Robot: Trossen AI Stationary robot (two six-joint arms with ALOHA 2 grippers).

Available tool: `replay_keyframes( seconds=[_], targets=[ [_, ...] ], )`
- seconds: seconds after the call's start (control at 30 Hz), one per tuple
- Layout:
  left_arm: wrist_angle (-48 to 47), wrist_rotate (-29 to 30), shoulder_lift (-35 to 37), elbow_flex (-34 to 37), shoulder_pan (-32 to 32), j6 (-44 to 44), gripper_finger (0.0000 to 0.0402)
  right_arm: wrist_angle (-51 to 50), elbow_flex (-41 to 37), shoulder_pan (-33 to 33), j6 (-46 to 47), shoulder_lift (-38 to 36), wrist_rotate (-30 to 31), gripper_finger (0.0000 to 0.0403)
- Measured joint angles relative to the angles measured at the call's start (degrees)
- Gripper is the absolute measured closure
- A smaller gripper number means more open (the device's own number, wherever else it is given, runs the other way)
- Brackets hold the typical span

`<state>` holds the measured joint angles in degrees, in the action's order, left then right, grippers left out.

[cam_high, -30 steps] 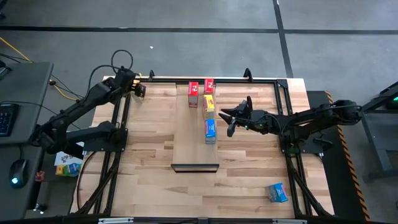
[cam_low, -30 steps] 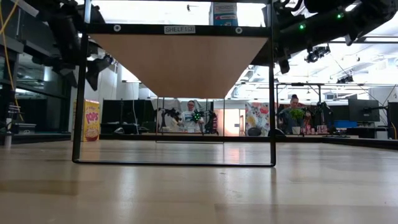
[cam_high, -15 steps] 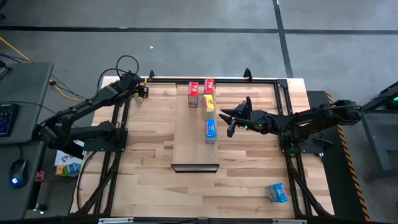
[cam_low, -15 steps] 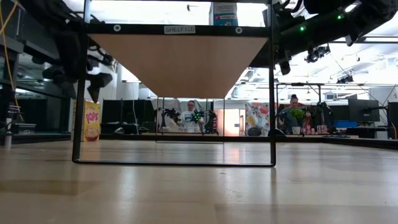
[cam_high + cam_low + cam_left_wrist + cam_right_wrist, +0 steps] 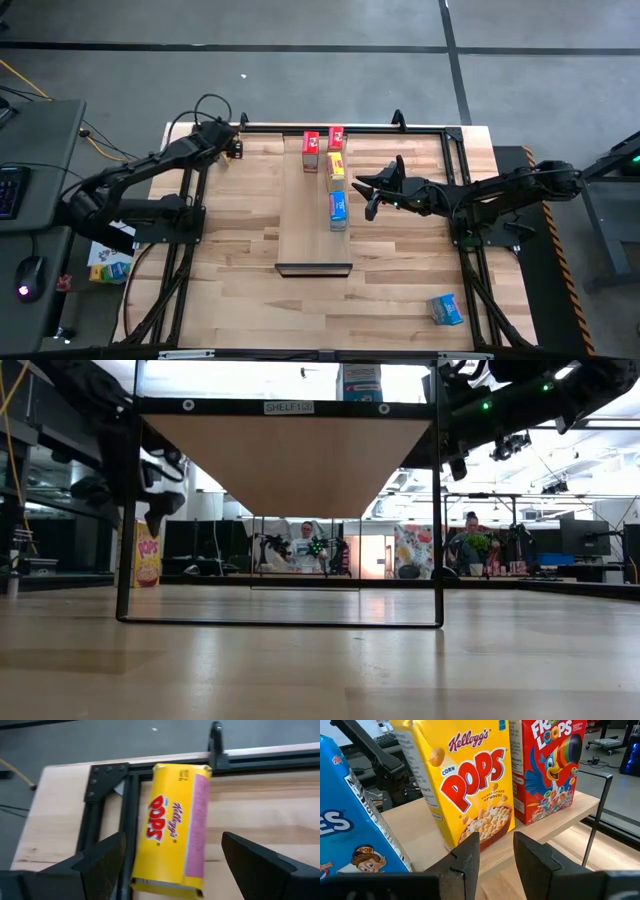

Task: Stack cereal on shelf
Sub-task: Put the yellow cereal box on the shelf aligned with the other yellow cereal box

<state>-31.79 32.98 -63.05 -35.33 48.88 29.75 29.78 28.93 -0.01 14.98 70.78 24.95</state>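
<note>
The pale wooden shelf (image 5: 305, 225), raised on a black frame, carries two red boxes (image 5: 311, 150), a yellow box (image 5: 335, 170) and a blue box (image 5: 338, 208), all standing on their bases. Another blue box (image 5: 446, 309) lies on the table near its near right corner. A second yellow box (image 5: 172, 825) stands upright by the table frame's far left corner (image 5: 147, 555). My left gripper (image 5: 234, 148) hovers over it, open, fingers wide on either side in its wrist view (image 5: 172, 840). My right gripper (image 5: 368, 195) is open and level beside the shelf's boxes (image 5: 497, 850).
A black frame (image 5: 455, 190) runs around the table and a separate thin one holds the shelf up; its uprights (image 5: 127, 510) stand well to the right of my left gripper. Bare tabletop (image 5: 240, 290) lies near the front. People sit in the room beyond the table (image 5: 305, 545).
My left gripper has moved down and a little toward the table's right, toward the yellow box by the far left frame corner. The right arm and all boxes have kept still.
</note>
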Motion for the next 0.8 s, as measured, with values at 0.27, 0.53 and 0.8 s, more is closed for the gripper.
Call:
replay_keyframes(
  seconds=[0.27, 0.53, 0.8],
  targets=[
    [0.74, 3.16, -4.18, 0.0, -0.35, 2.77, 0.008, -0.17, 0.0, 0.0, 0.0, 0.0, 0.0, 0.029],
    [0.66, 1.84, -4.93, 0.0, -0.35, 3.24, 0.0087, -0.2, 0.0, 0.0, 0.0, 0.0, 0.0, 0.029],
    [0.82, 0.73, -4.93, 0.0, -0.35, 3.87, 0.016, -0.15, 0.0, 0.0, -0.45, 0.0, 0.02, 0.029]
  ],
)
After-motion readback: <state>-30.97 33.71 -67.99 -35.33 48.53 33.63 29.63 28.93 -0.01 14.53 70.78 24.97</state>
